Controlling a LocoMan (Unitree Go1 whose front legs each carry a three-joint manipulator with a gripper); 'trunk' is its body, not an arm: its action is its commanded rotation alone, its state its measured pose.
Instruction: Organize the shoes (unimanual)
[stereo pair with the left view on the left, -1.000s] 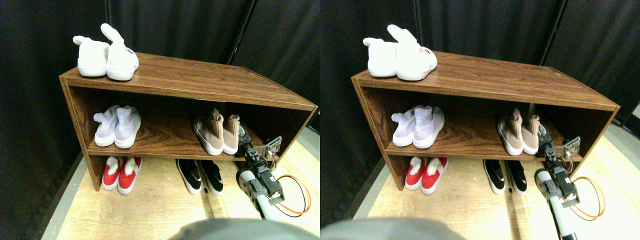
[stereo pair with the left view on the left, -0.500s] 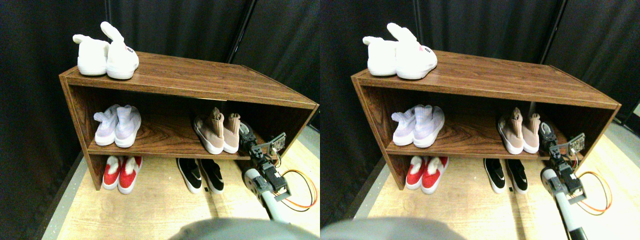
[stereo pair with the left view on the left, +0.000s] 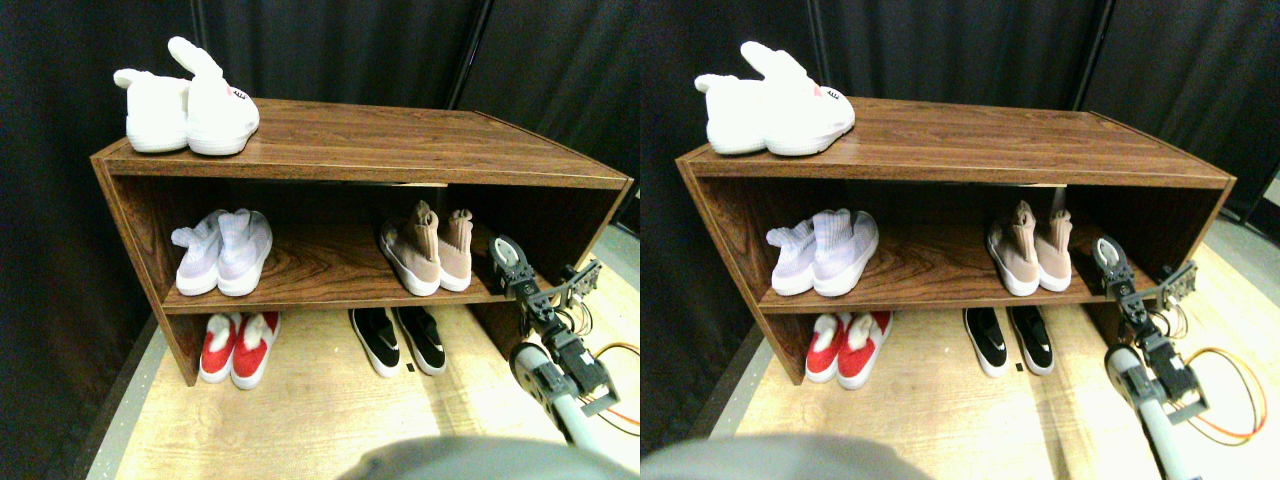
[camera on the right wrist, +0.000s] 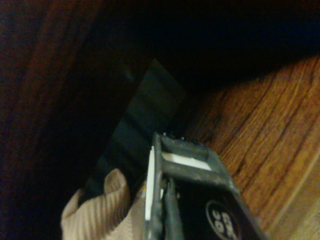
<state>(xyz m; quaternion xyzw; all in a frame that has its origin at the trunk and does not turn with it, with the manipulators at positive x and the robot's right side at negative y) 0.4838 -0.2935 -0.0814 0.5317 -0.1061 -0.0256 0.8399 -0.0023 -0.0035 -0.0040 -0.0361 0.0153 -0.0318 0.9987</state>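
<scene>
A tan sock-sneaker pair stands side by side on the right of the middle shelf. Low black slip-ons sit on the floor below them. My right gripper hovers over the shelf's right end, a short gap to the right of the tan pair and apart from it. The wrist view shows the gripper pointing into the shelf's dark back corner, with a tan knit collar beside the jaw frame and nothing visibly held.
White bunny slippers sit on the shelf top at the left. Lavender sock sneakers take the middle shelf's left side, and red slippers stand on the floor below. The shelf's right wall is close beside my arm. Orange cable loops on the floor.
The camera has shifted, so the whole shelf sits differently in the picture. My gripper has moved rightward and up a little, off the right tan shoe. The shoes have not moved.
</scene>
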